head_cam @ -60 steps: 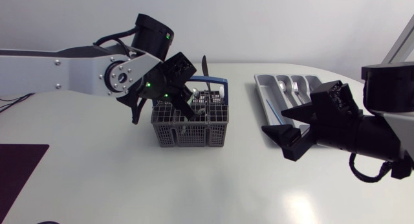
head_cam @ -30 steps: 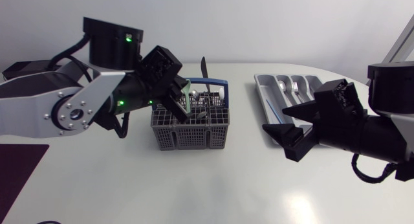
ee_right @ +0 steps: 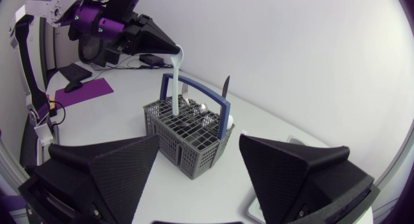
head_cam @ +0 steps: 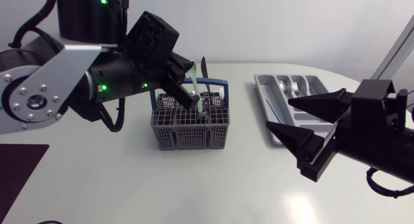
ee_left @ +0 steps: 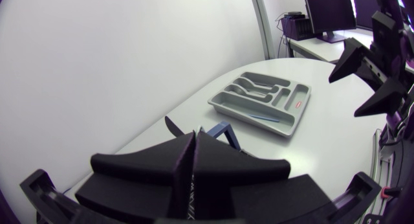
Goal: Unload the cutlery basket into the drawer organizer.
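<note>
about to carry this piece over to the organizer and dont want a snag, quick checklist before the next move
1. left gripper shut on pale utensil: ok
2. utensil clear of basket: ok, its lower end is just above it
3. black knife apart from utensil: ok
4. way to organizer free: not ok, the open right gripper hangs by its near end
5. matching slot known: cannot tell, utensil's kind is unclear

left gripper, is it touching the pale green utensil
Touching. The right wrist view shows the left gripper pinching the pale green utensil at its top end, above the basket.
</note>
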